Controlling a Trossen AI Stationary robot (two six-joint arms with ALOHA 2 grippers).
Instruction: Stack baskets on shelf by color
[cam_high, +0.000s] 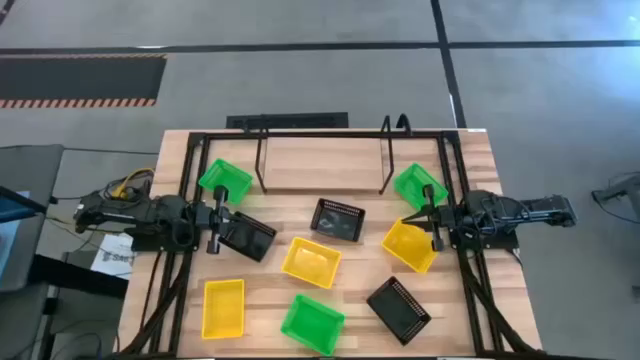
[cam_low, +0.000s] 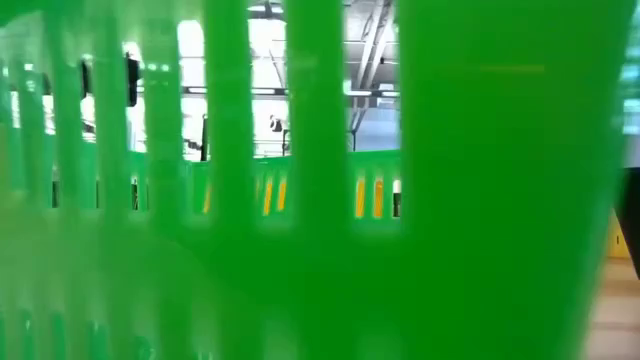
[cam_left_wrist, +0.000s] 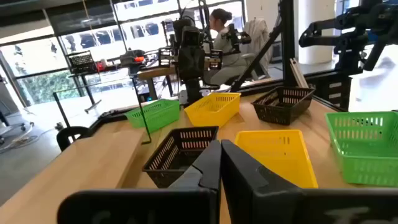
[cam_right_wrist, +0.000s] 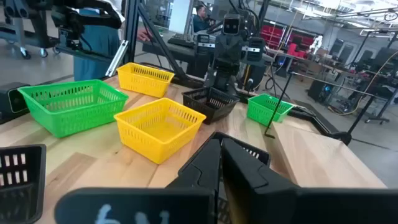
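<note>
Nine baskets lie scattered on the tabletop in the high view: green ones (cam_high: 222, 180) (cam_high: 418, 185) (cam_high: 312, 323), yellow ones (cam_high: 310, 262) (cam_high: 408, 245) (cam_high: 223, 307) and black ones (cam_high: 337, 218) (cam_high: 245, 236) (cam_high: 398, 308). The shelf (cam_high: 320, 160) stands at the far edge with nothing on its plank. My left gripper (cam_high: 213, 228) (cam_left_wrist: 214, 165) is shut beside a black basket. My right gripper (cam_high: 432, 228) (cam_right_wrist: 219, 158) is slightly open beside a yellow basket. The nearest green basket (cam_low: 320, 200) fills the low view.
Black frame rails (cam_high: 190, 200) run along both table sides and the far edge. The shelf's upright wire loops (cam_high: 262, 160) stand at its ends. Bare wood lies between the shelf and the middle baskets. A person (cam_left_wrist: 221, 25) sits in the room beyond the table.
</note>
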